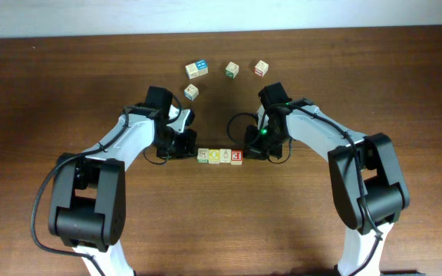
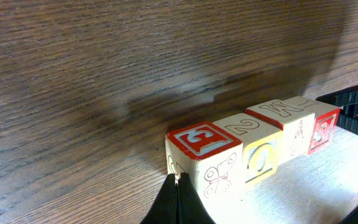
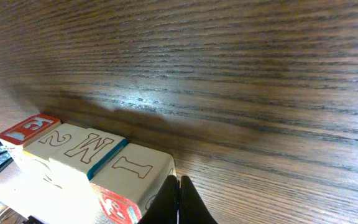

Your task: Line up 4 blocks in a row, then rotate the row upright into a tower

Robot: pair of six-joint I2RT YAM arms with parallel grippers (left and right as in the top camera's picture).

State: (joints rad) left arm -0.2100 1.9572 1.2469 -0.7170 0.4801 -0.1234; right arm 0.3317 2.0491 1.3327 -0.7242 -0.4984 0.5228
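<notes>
Four pale wooden blocks stand side by side in a row [image 1: 219, 156] at the table's middle. In the left wrist view the nearest block [image 2: 205, 142] has a red-framed top, then a yellow-marked one [image 2: 258, 158], a lettered one [image 2: 284, 114] and a red-faced one [image 2: 324, 129]. My left gripper [image 2: 178, 182] is shut and empty, its tips against the row's left end [image 1: 193, 152]. My right gripper [image 3: 179, 184] is shut and empty too, touching the corner of the block with an I on top [image 3: 134, 168] at the right end [image 1: 247, 154].
Further back lie other cubes: a blue-and-cream block [image 1: 197, 70], a small cube [image 1: 191, 92] beside the left arm, and two more [image 1: 232, 70] [image 1: 261, 67] towards the right. Both arms flank the row closely.
</notes>
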